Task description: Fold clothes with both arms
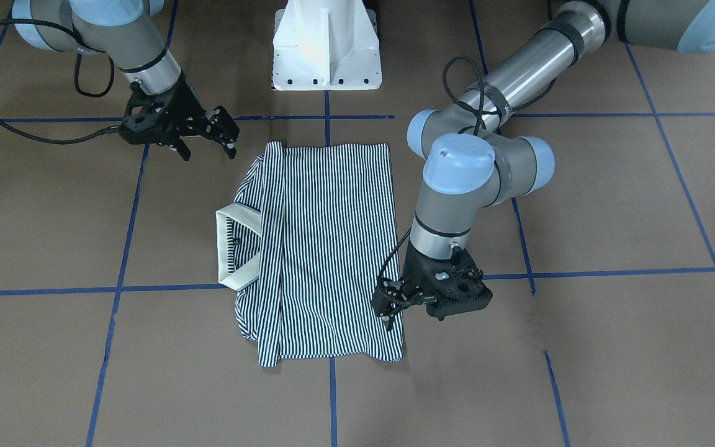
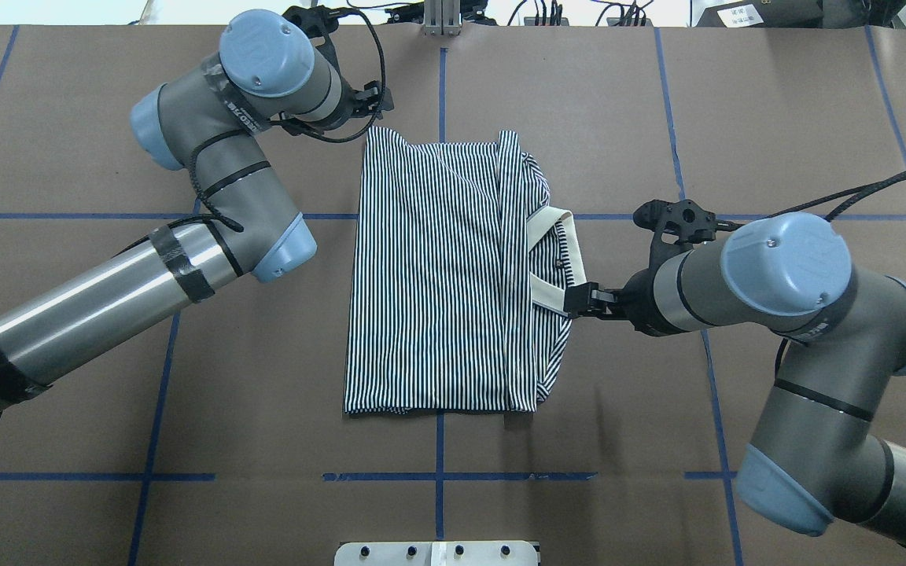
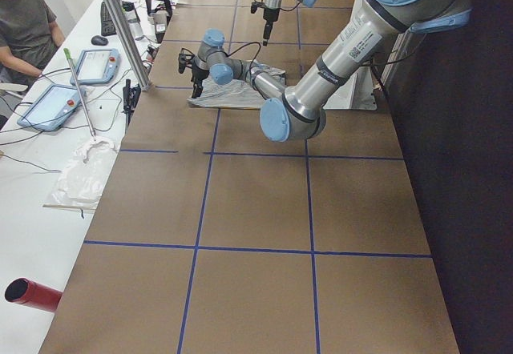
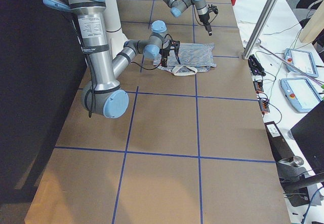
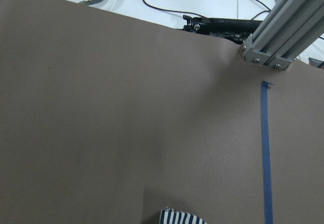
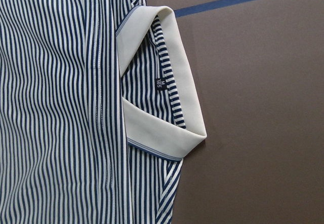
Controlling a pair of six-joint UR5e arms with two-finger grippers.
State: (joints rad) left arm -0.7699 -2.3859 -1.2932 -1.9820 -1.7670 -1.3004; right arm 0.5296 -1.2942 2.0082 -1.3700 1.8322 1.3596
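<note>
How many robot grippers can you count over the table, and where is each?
2. The left gripper hangs at the striped shirt's hem corner on the operators' side. The right gripper hovers open near the collar end. Neither seems hidden.

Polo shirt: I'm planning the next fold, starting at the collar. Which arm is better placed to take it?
Probably the right. The right gripper hovers open near the collar, which sits centred in its wrist view. The left gripper is at the polo shirt's opposite hem corner.
</note>
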